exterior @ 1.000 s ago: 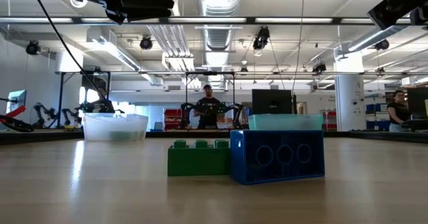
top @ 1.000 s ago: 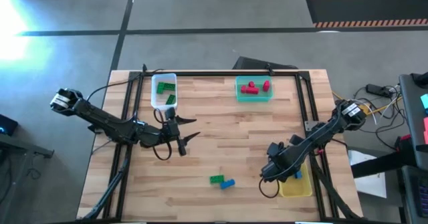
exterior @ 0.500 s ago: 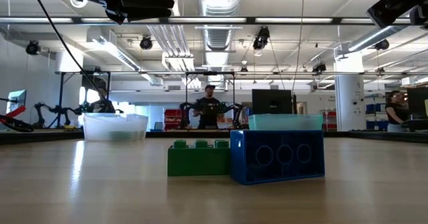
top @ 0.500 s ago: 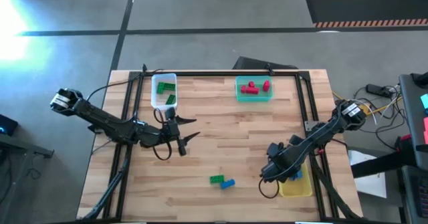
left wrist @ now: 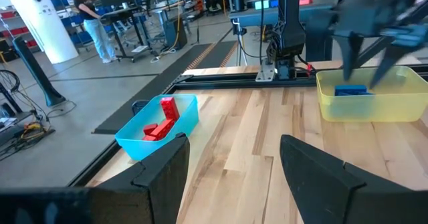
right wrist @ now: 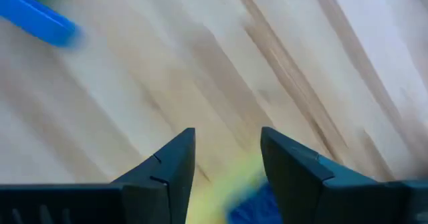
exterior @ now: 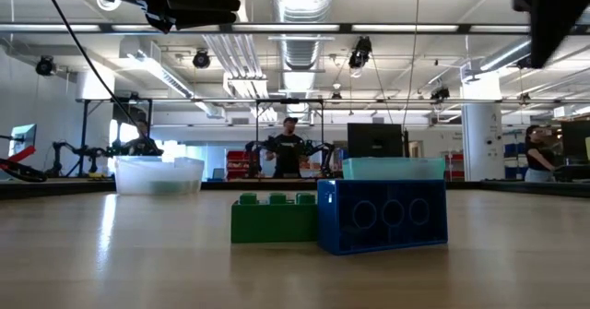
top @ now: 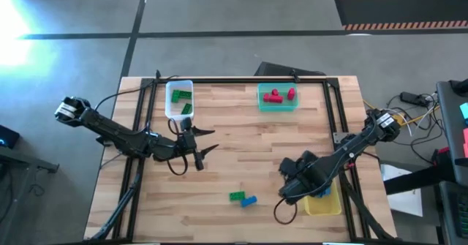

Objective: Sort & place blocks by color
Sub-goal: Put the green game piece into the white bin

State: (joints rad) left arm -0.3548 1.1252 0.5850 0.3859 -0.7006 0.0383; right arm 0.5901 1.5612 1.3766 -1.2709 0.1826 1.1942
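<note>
A green block (top: 236,196) and a blue block (top: 250,200) lie side by side on the table near its front edge. They fill the middle of the low view, green (exterior: 274,219) and blue (exterior: 383,215). My right gripper (top: 287,190) is open and empty, above the table between the yellow bin (top: 322,203) and these two blocks. Its wrist view shows the blue block (right wrist: 37,17) ahead of the open fingers. My left gripper (top: 202,145) is open and empty, above the table's left middle.
A clear bin (top: 179,99) with green blocks stands at the far left. A teal bin (top: 278,97) with red blocks stands at the far middle. The yellow bin holds a blue block (left wrist: 351,90). People stand in the room beyond the table.
My right gripper has gone from over the yellow bin toward the table's left, nearer the two loose blocks, moving fast enough to blur. The blocks and my left arm have kept still.
</note>
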